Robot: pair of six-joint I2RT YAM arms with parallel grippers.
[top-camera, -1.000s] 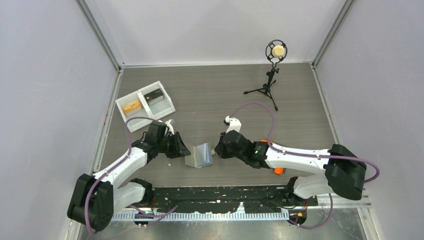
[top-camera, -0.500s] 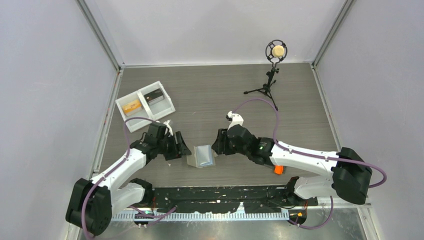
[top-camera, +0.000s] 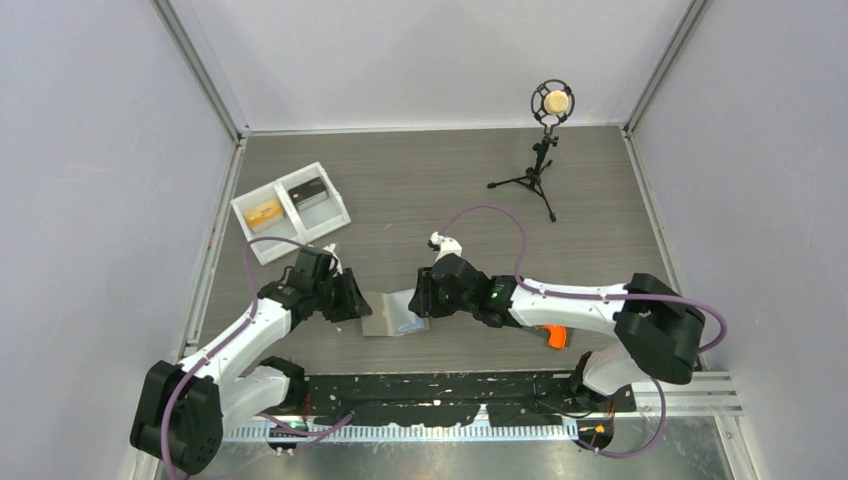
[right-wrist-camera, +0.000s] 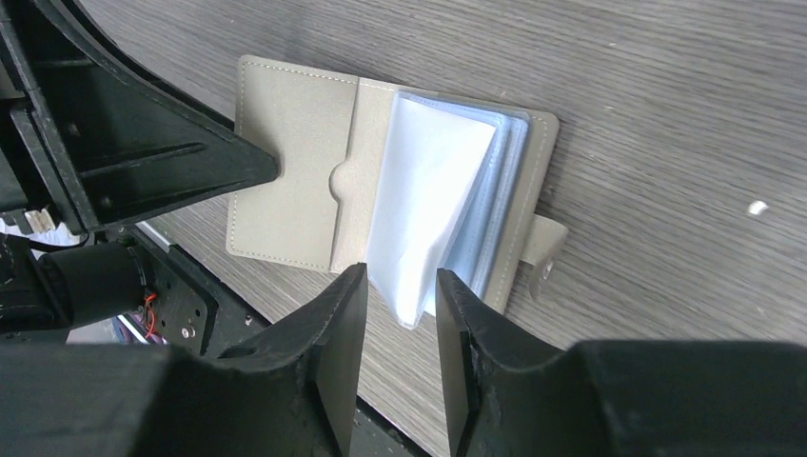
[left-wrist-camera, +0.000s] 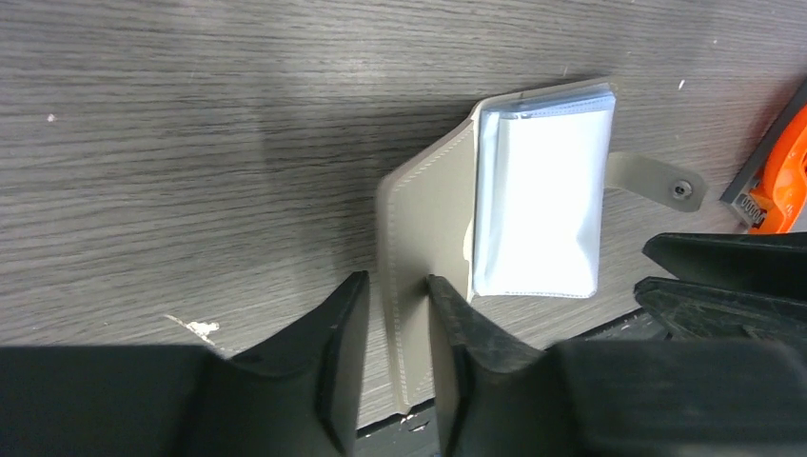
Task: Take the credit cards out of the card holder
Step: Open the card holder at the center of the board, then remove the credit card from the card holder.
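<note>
grey card holder lying open on table between both arms. left gripper narrow, pinching the cover edge; right gripper narrowly parted around pale blue sleeves. best to pin cover flat while checking sleeves. orange and dark credit cards already in white tray.

1. No legible text, label, brand, number or sign anywhere in the three views.
2. Card holder, lying open on the table: plain grey cover and blank pale sleeves, no print visible.
3. Orange object just beside the card holder's snap tab in the left wrist view: small markings on its edge, too blurred to read.
4. White tray, well apart from the card holder: dark and orange contents too small to show any lettering.
</note>
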